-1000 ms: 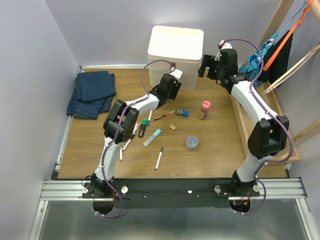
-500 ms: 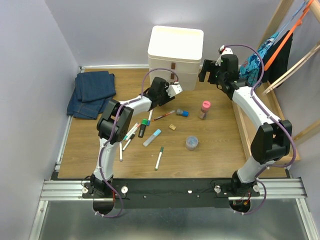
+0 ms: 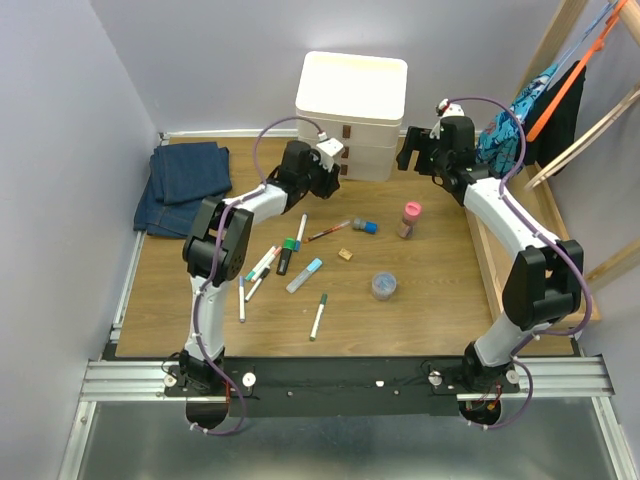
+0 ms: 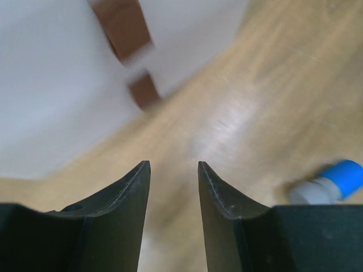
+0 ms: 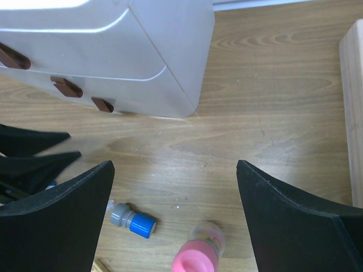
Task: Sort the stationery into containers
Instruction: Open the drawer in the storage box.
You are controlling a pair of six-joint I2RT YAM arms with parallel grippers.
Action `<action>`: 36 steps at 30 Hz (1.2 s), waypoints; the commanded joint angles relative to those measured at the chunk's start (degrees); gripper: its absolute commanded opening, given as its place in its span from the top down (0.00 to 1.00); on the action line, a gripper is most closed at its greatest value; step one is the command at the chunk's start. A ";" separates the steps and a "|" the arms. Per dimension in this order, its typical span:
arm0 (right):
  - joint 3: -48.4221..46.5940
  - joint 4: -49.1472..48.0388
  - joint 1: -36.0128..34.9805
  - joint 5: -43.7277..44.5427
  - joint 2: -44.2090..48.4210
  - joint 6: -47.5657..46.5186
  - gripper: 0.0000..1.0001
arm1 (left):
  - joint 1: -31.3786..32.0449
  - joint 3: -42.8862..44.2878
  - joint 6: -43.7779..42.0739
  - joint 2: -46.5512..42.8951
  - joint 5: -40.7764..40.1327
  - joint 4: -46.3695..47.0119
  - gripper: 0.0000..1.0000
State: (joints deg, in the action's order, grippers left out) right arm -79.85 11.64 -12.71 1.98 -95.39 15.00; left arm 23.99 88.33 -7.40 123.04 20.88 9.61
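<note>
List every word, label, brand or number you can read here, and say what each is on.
None can be read.
The cabinet shows no print.
Any print on the pens or the pink-capped bottle is too small to read.
The left wrist view is blurred.

No text, label, brand, number or sign can be read in any view. In the left wrist view, the three-drawer cabinet (image 4: 51, 85) beyond the jaws is blurred. The blue-capped tube (image 4: 332, 182) to the right of the jaws is also blurred, so any print on it cannot be made out. In the top external view, the pens are too small for lettering to be resolved.
</note>
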 commanded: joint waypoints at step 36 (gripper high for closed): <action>-4.52 -1.00 0.32 -3.12 -6.21 2.92 0.05 | 0.36 2.28 56.62 12.48 -9.90 22.03 0.54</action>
State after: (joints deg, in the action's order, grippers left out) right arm -81.54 11.60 -12.64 0.91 -99.72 16.75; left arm 23.75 88.40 45.89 134.80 14.52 28.64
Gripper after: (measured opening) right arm 0.949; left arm 0.462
